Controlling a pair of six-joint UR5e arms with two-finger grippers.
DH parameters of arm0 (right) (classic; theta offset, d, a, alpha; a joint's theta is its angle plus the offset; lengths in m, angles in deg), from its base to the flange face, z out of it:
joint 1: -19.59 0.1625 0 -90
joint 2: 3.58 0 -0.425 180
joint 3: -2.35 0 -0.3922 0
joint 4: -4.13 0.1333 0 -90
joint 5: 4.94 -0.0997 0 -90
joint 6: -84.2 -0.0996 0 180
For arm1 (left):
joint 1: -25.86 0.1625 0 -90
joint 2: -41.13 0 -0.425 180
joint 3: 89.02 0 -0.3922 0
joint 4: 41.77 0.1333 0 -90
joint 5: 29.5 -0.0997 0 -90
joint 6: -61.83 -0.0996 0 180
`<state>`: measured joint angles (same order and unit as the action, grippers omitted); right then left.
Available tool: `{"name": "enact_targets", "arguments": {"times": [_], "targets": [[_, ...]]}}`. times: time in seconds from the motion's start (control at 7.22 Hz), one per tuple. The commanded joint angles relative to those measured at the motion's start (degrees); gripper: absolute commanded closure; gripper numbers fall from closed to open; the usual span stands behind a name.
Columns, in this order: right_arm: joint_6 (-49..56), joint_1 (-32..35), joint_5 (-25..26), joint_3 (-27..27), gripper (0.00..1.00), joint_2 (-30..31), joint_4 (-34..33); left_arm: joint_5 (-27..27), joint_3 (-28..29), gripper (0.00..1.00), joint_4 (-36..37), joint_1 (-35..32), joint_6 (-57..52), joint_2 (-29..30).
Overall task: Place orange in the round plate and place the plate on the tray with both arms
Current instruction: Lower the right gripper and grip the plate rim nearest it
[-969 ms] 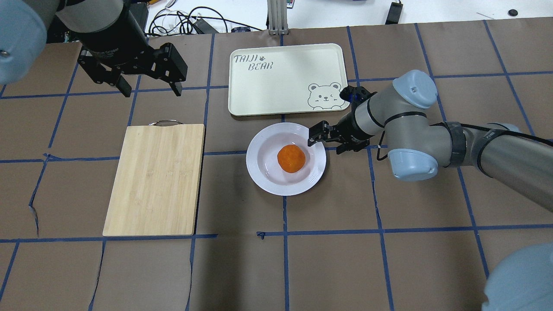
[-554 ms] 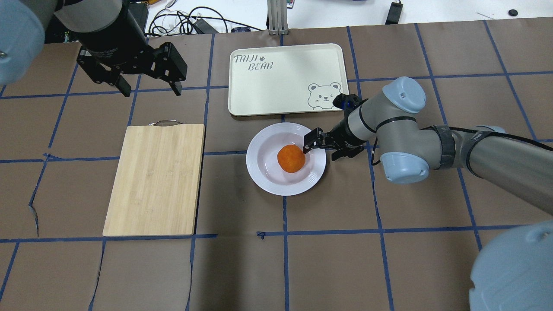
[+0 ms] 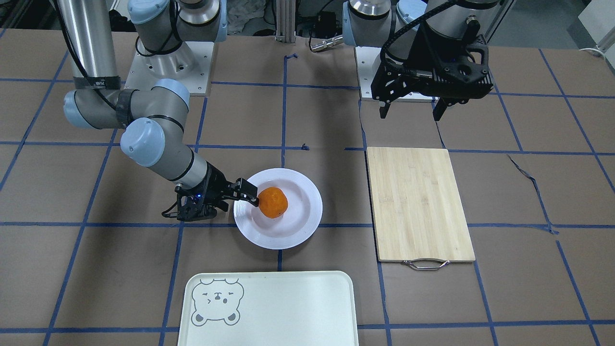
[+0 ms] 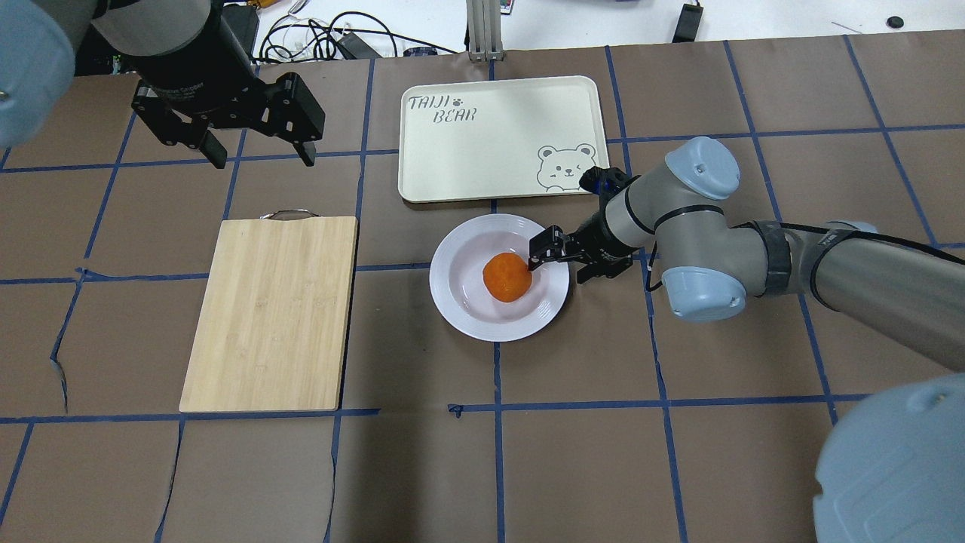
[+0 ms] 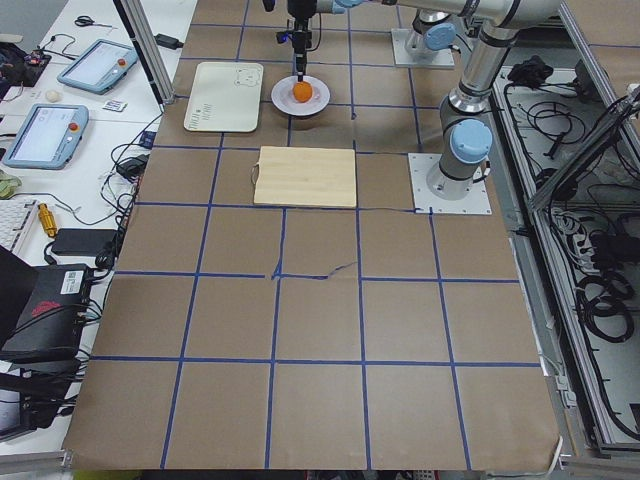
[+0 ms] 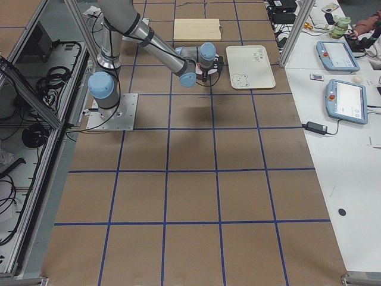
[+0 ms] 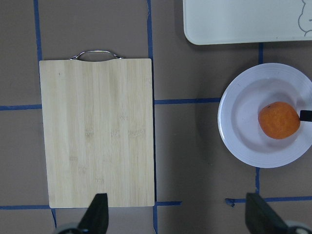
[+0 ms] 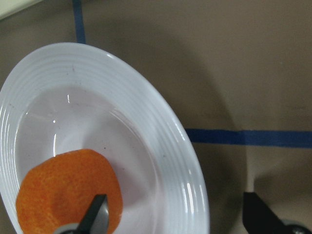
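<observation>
1. You have the orange (image 4: 507,277) lying in the sunken centre of the round plate (image 4: 452,317). The plate stands on the surface near the tray (image 4: 497,136), not touching it.
2. Your right pincer (image 4: 562,264) is low at the plate's edge, open and straddling the rim. One finger is inside, right beside the orange, and the other is outside the rim. It grips nothing, and whether the inner finger touches the fruit cannot be told.
3. Your left pincer (image 4: 264,160) hangs wide open and empty, well apart from the plate, beyond the cutting board (image 4: 271,313).
4. Expect the plate to be stiff, glossy and slippery, and likely to chip if knocked. Take it by the wide rim, one pincer on each opposite side, and carry it level, since the loose orange will probably roll.
5. The plate is white with fine rings round its rim. The orange is bright, faintly dimpled and much smaller than the plate. The tray is pale cream, with a grey bear face in its corner nearest the right pincer.
</observation>
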<state>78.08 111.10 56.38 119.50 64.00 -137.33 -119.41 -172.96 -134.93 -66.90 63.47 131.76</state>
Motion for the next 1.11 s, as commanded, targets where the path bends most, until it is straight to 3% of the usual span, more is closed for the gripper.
{"name": "enact_targets", "arguments": {"times": [0.0,0.14,0.55,0.69,0.97], "targets": [[-0.3,0.6,0.0,0.0,0.09,-0.3,0.0,0.7,0.0,0.00,0.0,-0.1,0.0,-0.1],[-3.3,1.6,0.1,-0.3,0.15,-0.2,-0.2,0.7,-0.1,0.00,-0.1,-0.1,0.0,-0.2],[-3.6,1.8,0.8,-0.2,0.19,-0.5,-1.5,0.7,-0.4,0.00,-0.1,0.0,0.0,-0.3],[-3.6,1.8,0.9,-0.1,0.29,-0.7,-1.5,0.7,-0.4,0.00,-0.1,0.0,0.0,-0.3],[-3.7,1.8,0.2,-0.2,0.34,-0.9,-1.5,0.7,-0.6,0.00,0.0,0.0,0.0,-0.4]]}}
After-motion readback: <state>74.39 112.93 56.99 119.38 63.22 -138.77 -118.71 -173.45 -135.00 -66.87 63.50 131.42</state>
